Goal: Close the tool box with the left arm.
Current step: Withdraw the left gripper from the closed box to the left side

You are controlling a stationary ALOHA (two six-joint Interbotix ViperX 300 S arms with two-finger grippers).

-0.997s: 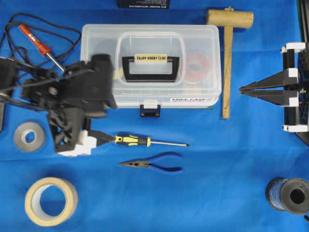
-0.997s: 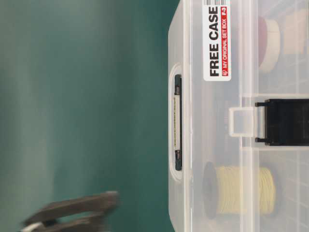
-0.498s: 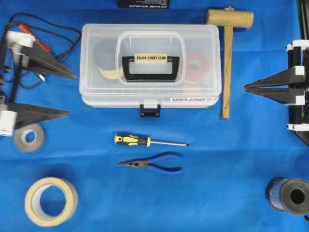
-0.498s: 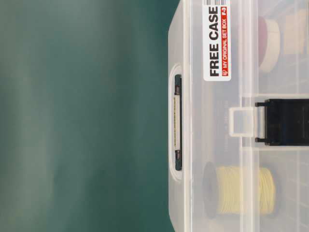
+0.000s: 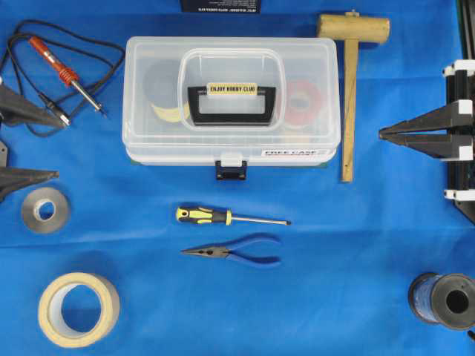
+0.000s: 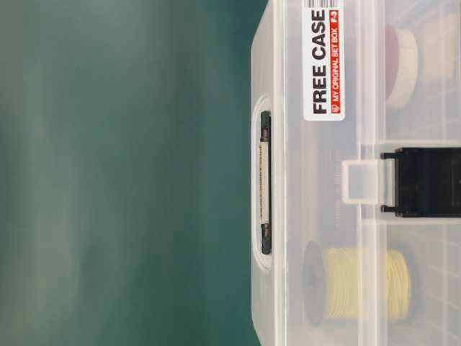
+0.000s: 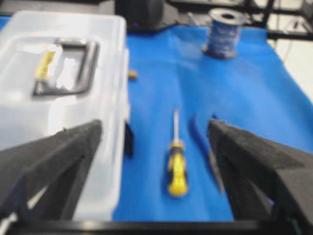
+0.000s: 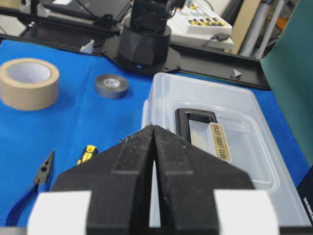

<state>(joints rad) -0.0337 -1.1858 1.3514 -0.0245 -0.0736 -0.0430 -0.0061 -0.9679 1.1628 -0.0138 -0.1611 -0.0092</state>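
Overhead view: lidded tool box (image 5: 231,101), left claw (image 5: 18,144) spread, right claw (image 5: 382,136) pressed together.

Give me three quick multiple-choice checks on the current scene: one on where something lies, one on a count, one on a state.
1. Where does the screwdriver lie relative to the tool box in the overhead view?
A. Below its front latch side
B. On top of its lid
C. Above it, by the mallet head

2. How many rolls of tape lie loose on the cloth at the left of the overhead view?
A. One
B. Two
C. Four

3. What is the state of the tool box lid?
A. Standing fully open
B. Removed
C. Down on the box

Answers: 1 A, the screwdriver lies on the blue cloth below the latch. 2 B, a grey tape roll and a beige tape roll. 3 C, the lid lies flat over the contents with the handle on top.
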